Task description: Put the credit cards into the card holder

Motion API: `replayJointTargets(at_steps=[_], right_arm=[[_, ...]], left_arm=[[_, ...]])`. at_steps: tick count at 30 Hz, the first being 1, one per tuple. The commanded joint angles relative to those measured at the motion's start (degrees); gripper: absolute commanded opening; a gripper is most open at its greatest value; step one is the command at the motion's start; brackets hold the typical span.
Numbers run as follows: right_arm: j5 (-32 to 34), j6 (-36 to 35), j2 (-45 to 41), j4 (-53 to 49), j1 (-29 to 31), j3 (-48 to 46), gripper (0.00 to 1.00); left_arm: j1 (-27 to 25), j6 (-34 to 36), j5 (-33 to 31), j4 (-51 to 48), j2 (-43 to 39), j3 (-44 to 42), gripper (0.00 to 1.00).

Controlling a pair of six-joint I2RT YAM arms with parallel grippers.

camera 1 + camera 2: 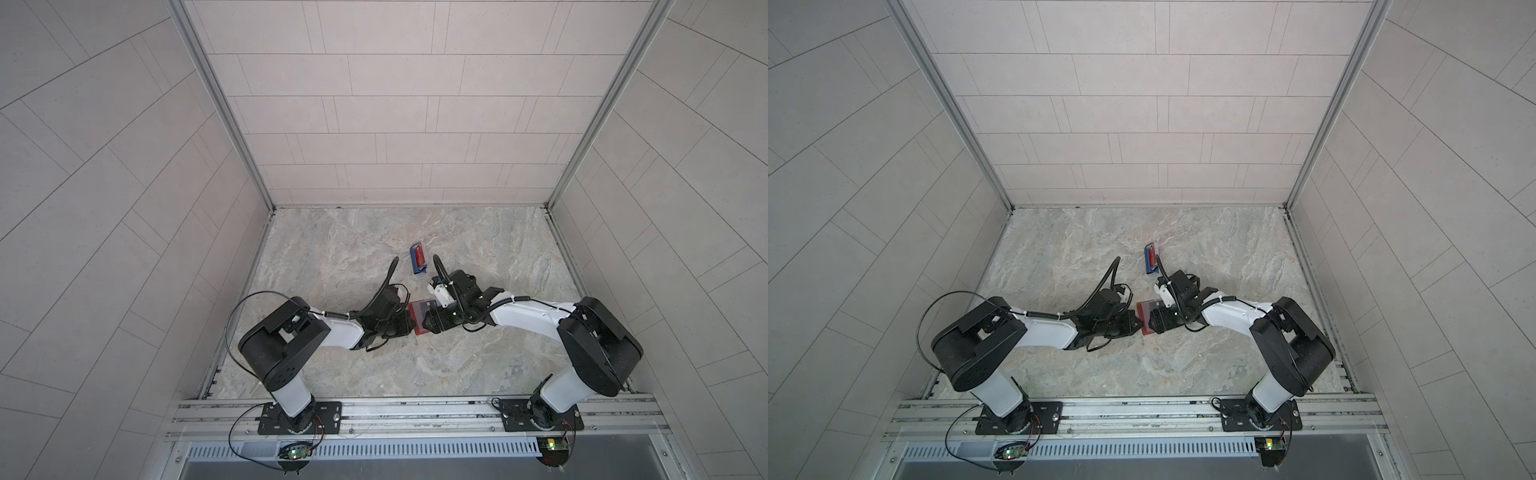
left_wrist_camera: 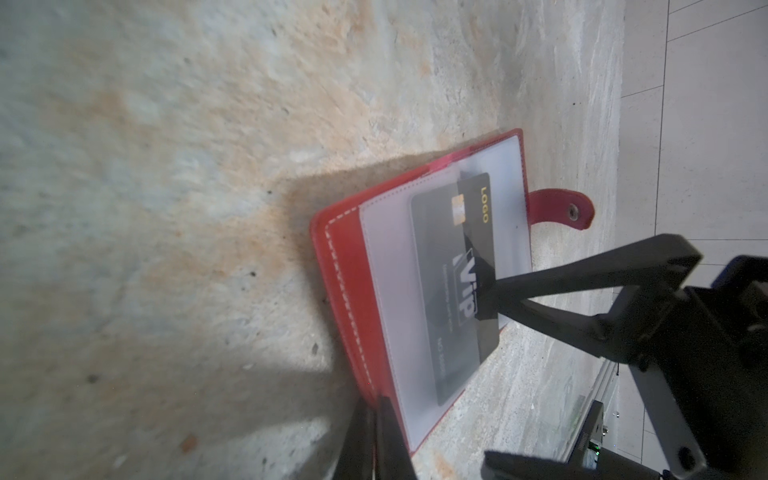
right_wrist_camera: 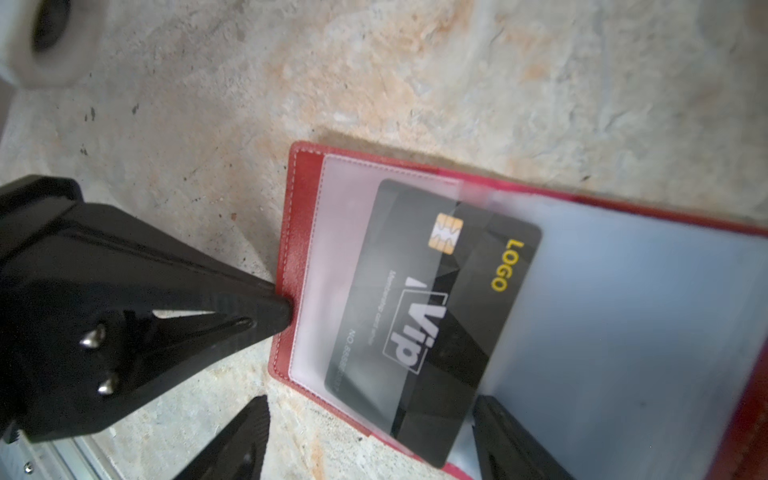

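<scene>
shut and empty, the left gripper [image 3: 282, 309] pins the card holder [image 3: 297, 216] down, seemingly so the wide-open, empty right gripper [image 2: 490, 378] can push the half-sleeved black card [image 3: 457, 291] fully in.

surface: grey-beige marble-patterned tabletop [image 1: 332, 257] | centre: red leather-like bifold card holder [image 1: 417, 318] lies open, clear sleeves up | behind it, apart: small blue plastic stand [image 1: 416, 268] | both seen in both top views
</scene>
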Motion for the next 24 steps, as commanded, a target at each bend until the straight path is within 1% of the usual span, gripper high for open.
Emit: replayJointTargets(at_steps=[1, 4, 6, 11, 14, 17, 19, 22, 24], right_arm=[[4.8, 0.6, 0.3, -1.2, 0.0, 0.5, 0.78], [3.9, 0.3, -1.3, -1.3, 0.0, 0.5, 0.78], [4.6, 0.3, -2.9, -1.8, 0.0, 0.3, 0.78], [11.8, 1.0, -5.4, -4.8, -0.1, 0.9, 0.73], [14.7, 1.1, -4.2, -7.5, -0.2, 2.6, 0.64], [17.2, 1.2, -1.7, -10.4, -0.2, 5.3, 0.45], [18.6, 1.2, 0.0, -11.8, -0.2, 6.8, 0.35], [20.2, 1.0, 2.2, -13.1, -0.1, 8.4, 0.27], [20.9, 0.9, 3.6, -13.6, -0.2, 9.2, 0.24]], left_arm=[[-0.4, 1.4, -1.9, -9.1, 3.1, -1.7, 0.00], [-0.4, 1.5, -2.1, -9.4, 3.0, -1.8, 0.00], [-0.4, 1.6, -2.2, -9.7, 2.9, -1.8, 0.00], [-0.4, 1.7, -2.4, -9.9, 2.6, -1.8, 0.00], [-0.4, 1.8, -2.4, -9.9, 2.6, -1.7, 0.00], [-0.4, 1.9, -2.5, -10.1, 2.5, -1.6, 0.00], [-0.4, 1.9, -2.5, -10.2, 2.5, -1.6, 0.00], [-0.4, 2.1, -2.6, -10.5, 2.3, -1.5, 0.00], [-0.3, 2.2, -2.6, -10.6, 2.3, -1.5, 0.00]])
